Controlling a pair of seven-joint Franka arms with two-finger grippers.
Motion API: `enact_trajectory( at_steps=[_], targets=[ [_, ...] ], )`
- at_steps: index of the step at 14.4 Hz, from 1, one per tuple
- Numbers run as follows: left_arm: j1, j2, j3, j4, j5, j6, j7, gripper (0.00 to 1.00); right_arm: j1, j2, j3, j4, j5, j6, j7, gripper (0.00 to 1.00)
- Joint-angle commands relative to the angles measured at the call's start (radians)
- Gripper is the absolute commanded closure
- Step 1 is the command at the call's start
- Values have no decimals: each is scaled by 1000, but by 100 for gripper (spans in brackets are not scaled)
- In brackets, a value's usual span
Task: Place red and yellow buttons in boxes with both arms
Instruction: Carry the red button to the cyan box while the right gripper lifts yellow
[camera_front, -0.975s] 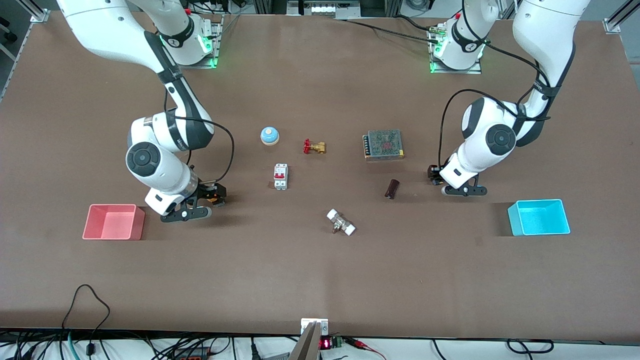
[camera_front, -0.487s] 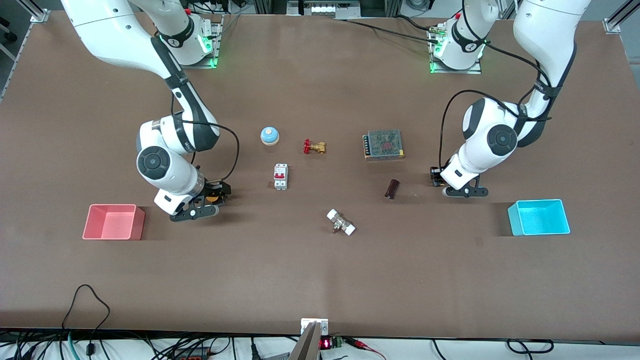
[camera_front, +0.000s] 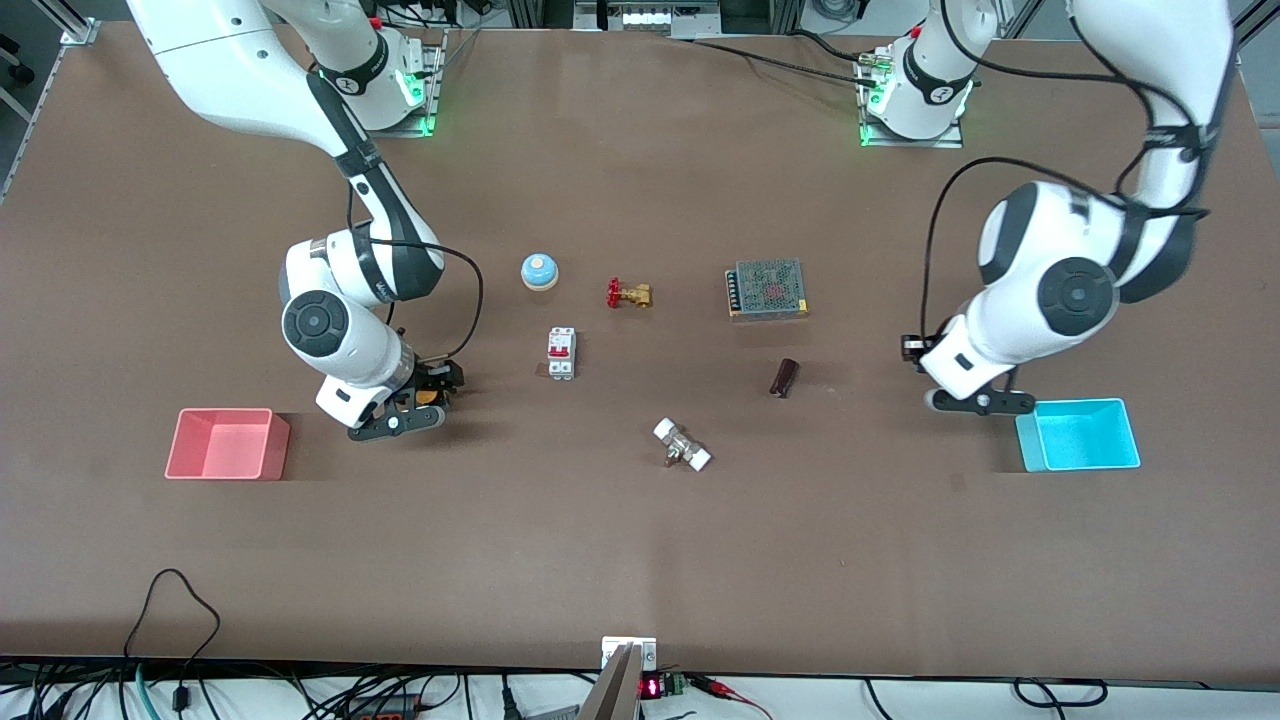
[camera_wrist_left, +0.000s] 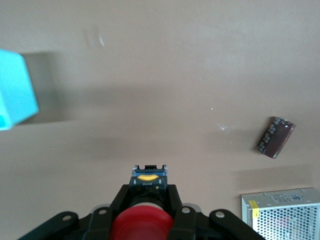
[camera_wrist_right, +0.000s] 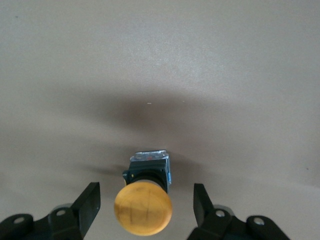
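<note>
left gripper (camera_wrist_left: 148, 207) carried red button (camera_wrist_left: 141, 225) beside cyan box (camera_front: 1078, 435).

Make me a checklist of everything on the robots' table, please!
Surface: brown table top, bare near the front camera.
Job's things: red round-capped push button held in the air; orange-yellow round-capped push button on the table; salmon pink plastic bin and cyan blue plastic bin, nothing seen inside.
Clutter: round blue bell, brass valve with red handle, white circuit breaker, metal mesh power supply, dark cylinder capacitor, white-ended fitting.
Grippers: left gripper shut on the red button beside the blue bin; right gripper open around the yellow button.
Cables: black cables on both arms.
Surroundings: wires along the table edge.
</note>
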Motion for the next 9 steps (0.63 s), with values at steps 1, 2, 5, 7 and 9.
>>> enact_trajectory(
  at_steps=[1,2,5,7,9],
  targets=[
    [69,16,5,86,15,-59,87,83,-7,-3,5,-12,-9,16,-26,44],
    [116,19,5,90,16,-57,135,83,-7,-3,5,-12,-9,16,-29,51],
    [245,98,5,171,120,-48,277,83,-7,-3,3,-11,-9,16,-29,71],
    [316,180,3,231,160,-17,313,83,-7,-4,5,-11,-9,16,-25,74],
    [331,258,3,293,162,45,324,83,-7,-23,3,0,-5,11,-15,77]
  ],
)
